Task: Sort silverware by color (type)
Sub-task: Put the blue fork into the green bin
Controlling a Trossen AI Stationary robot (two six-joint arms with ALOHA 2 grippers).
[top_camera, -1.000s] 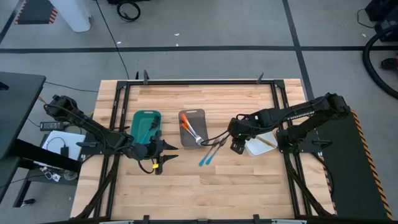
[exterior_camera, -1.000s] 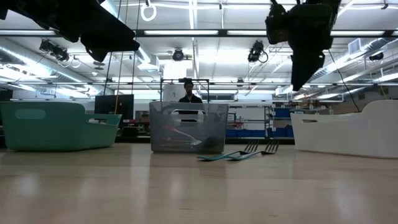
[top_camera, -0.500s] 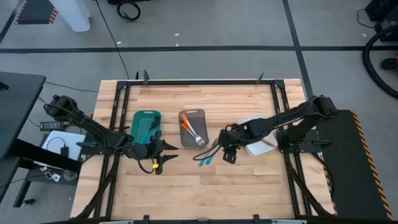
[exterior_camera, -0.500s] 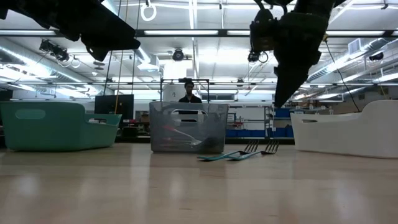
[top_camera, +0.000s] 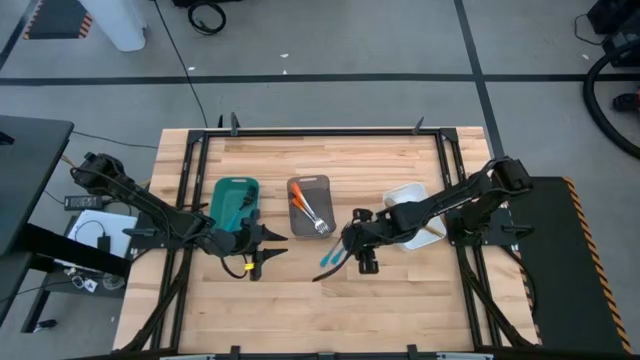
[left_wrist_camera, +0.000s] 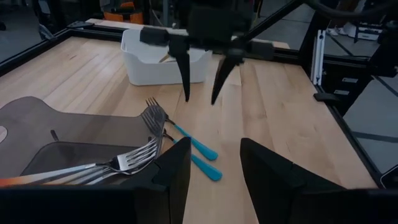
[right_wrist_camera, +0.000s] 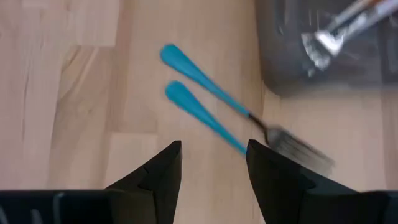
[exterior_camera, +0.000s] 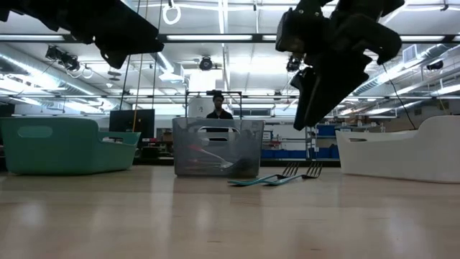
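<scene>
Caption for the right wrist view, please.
Open right end effector hovers above two blue-handled forks lying on the table beside the grey tray.

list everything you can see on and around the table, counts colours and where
blue-handled forks: two, blue handles with dark tines, side by side on the wood between the grey tray and the white tray
grey tray: one, dark grey, table centre, holding orange-handled silverware
teal tray: one, teal, left of the grey tray, something dark inside
white tray: one, white, right of centre, a thin utensil inside
table: one, light wood with a black frame
person: one, dark top, in the room beyond the table
left gripper: open, raised beside the teal tray
right gripper: open, above the blue-handled forks
</scene>
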